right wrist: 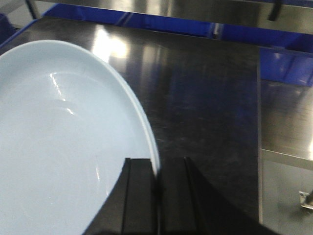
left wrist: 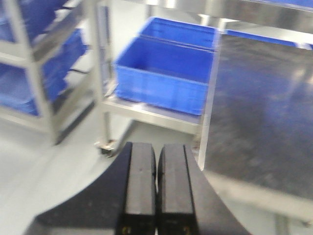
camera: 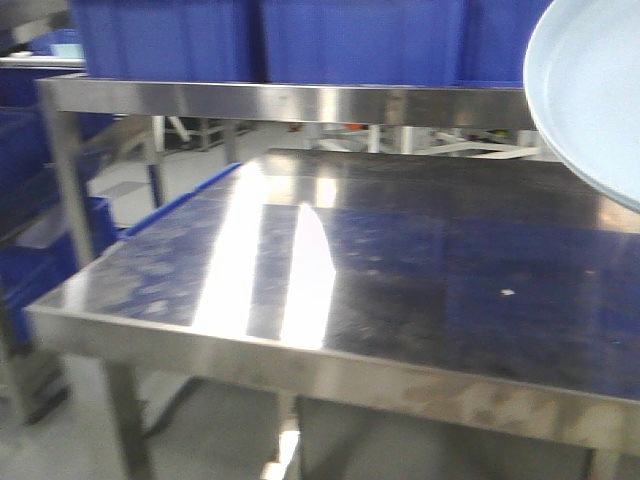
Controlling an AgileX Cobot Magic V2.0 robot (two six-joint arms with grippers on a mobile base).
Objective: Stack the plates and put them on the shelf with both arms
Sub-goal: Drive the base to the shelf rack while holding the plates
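The pale blue plate point(right wrist: 58, 147) is sticking out to the left of the right gripper point(right wrist: 156, 172), which is pinching its rim. A steel table point(right wrist: 205, 98) is lying below and ahead of that gripper. The left gripper point(left wrist: 156, 164) is squeezing its fingers together on nothing, with a blue bin point(left wrist: 164, 73) sitting ahead of it.

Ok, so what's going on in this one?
The right claw is shut on the rim of a pale plate and holds it above the steel table. The left claw is shut and empty, out over the floor beside the table's edge, with a blue bin beyond it. No second plate is in view, so nothing is stacked or shelved yet.
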